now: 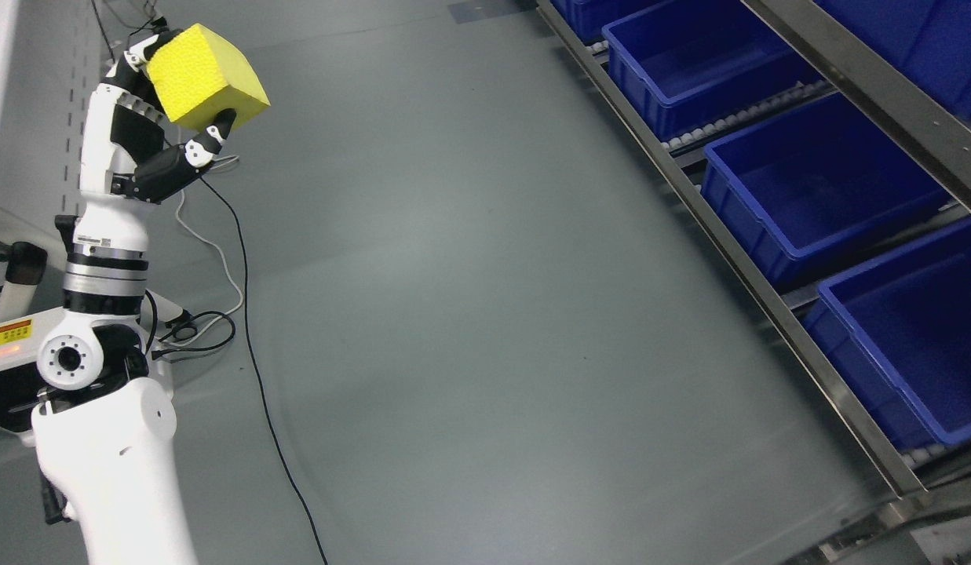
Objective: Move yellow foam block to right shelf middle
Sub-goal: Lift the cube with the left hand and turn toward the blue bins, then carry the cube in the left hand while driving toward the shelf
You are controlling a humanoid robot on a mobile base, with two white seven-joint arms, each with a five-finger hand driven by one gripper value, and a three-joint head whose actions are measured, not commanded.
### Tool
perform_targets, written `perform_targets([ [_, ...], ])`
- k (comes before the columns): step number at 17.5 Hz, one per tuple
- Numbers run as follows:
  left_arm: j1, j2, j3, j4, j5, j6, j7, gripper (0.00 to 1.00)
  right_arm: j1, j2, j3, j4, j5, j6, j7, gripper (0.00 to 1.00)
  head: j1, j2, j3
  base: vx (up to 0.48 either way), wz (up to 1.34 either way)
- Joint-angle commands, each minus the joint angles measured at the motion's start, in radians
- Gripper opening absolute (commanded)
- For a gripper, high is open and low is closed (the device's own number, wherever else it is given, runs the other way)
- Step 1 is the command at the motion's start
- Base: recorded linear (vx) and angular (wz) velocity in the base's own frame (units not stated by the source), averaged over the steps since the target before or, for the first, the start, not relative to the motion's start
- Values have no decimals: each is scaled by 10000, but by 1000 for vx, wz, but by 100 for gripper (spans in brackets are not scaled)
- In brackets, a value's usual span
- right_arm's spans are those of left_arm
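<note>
A yellow foam block is held up at the upper left of the head view. My left hand is shut on it, with the thumb under its lower edge and other fingers behind its top left corner. The white left arm rises from the lower left. On the right stands the shelf, a metal rack with several blue bins; one middle bin shows an empty inside. The block is far to the left of the shelf, with open grey floor between. My right arm does not show.
Black and white cables trail over the grey floor beside the left arm. Part of a machine with an orange warning label sits at the left edge. A second shelf rail crosses above the bins at upper right.
</note>
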Motion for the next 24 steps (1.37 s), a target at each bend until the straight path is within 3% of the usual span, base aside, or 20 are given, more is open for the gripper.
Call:
perform_targets([
  [1,-227,159,536,-333,590,-703,145,44,-30,-175,0,-175,0,3,6,100,0,0,0,139,410],
  [2,-106,159,491,-318,469,-445,206,42,-30,-175,0,-175,0,3,6,100,0,0,0,139,410],
  [4,460,159,582,-333,-83,1038,313,42,-30,-175,0,-175,-15,3,6,100,0,0,0,171,324],
  [8,586,159,598,-333,-85,417,329,43,-30,-175,0,-175,0,3,6,100,0,1,0,204,219],
  [24,586,159,536,-349,-85,432,314,43,-30,-175,0,-175,0,3,6,100,0,7,0,337,-94],
])
